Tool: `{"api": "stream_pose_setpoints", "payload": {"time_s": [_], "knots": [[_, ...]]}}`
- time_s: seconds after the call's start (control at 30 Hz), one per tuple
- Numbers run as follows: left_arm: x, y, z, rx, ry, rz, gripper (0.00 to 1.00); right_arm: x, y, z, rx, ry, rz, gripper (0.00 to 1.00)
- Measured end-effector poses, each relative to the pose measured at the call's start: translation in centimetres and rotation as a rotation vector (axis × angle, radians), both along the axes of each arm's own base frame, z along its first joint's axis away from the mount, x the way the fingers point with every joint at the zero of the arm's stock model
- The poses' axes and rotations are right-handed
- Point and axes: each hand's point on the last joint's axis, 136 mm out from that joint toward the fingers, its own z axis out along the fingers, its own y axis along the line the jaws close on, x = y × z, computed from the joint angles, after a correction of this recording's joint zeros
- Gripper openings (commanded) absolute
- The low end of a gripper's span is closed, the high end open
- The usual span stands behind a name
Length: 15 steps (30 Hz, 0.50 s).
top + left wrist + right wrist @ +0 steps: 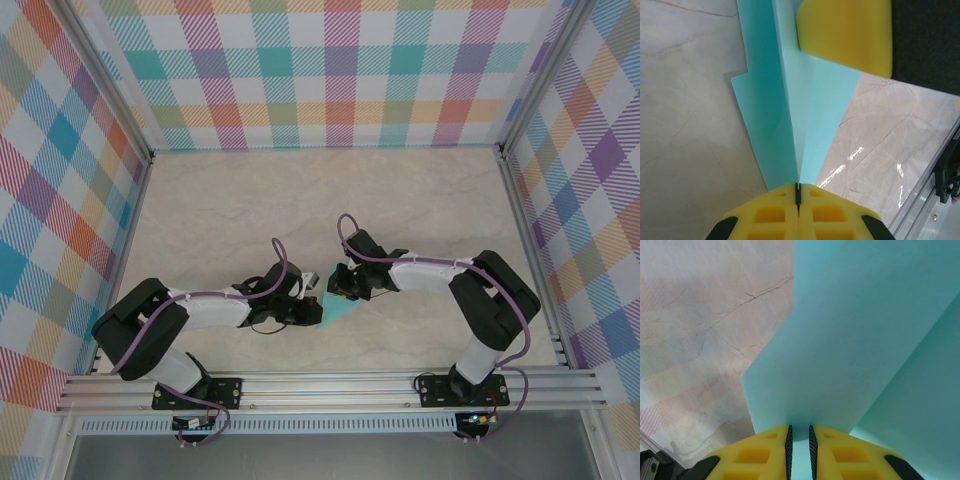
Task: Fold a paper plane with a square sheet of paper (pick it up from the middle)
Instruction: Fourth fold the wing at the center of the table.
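Two robot arms reach in toward each other and meet in the middle, close to the front of the pale, stone-look surface (300, 190). The left arm (210, 310) comes in from the left side. The right arm (430, 272) comes in from the right side. Between their tips is the paper plane (345, 310), a small blue-green shape. From above I cannot tell if it touches the surface or hangs just over it.

Seen from the left wrist, the paper plane (790, 100) has a long crease down its middle, with flaps lying on both sides. The left jaws are yellow and pressed tight together. They pinch the narrow end of the crease between them. At the far end of the paper is one yellow finger (845, 35) of the right jaws, on top of the paper there. The surface (685, 125) shows on both sides of the paper. A shiny metal rail (925, 200) is in the corner.

Seen from the right wrist, the paper plane (865, 340) is a big blue-green slope rising away. The right jaws are yellow too. They are nearly closed, with just a thin gap, and the paper lies loose beneath that gap, so they are not gripping it. The surface (705, 315) is off to the left.

Bright checked walls (340, 70) stand around the whole place.
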Motion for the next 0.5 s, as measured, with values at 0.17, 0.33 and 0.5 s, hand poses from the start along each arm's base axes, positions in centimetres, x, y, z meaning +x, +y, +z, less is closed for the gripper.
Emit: {"api": "stream_pose_setpoints", "payload": {"time_s": [0.17,0.33,0.5], "knots": [[-0.3,-0.3,-0.6,-0.013,0.034,-0.017,0.0,-0.2,-0.6,0.2,-0.01,-0.01,-0.012,0.23],[-0.3,-0.8,-1.1,-0.036,0.079,-0.039,0.0,-0.7,-1.4,1.9,0.013,-0.051,-0.024,0.24],[-0.3,-1.1,-1.1,-0.056,0.1,-0.049,0.0,-1.1,-1.4,3.0,0.053,-0.069,-0.02,0.24]]}}
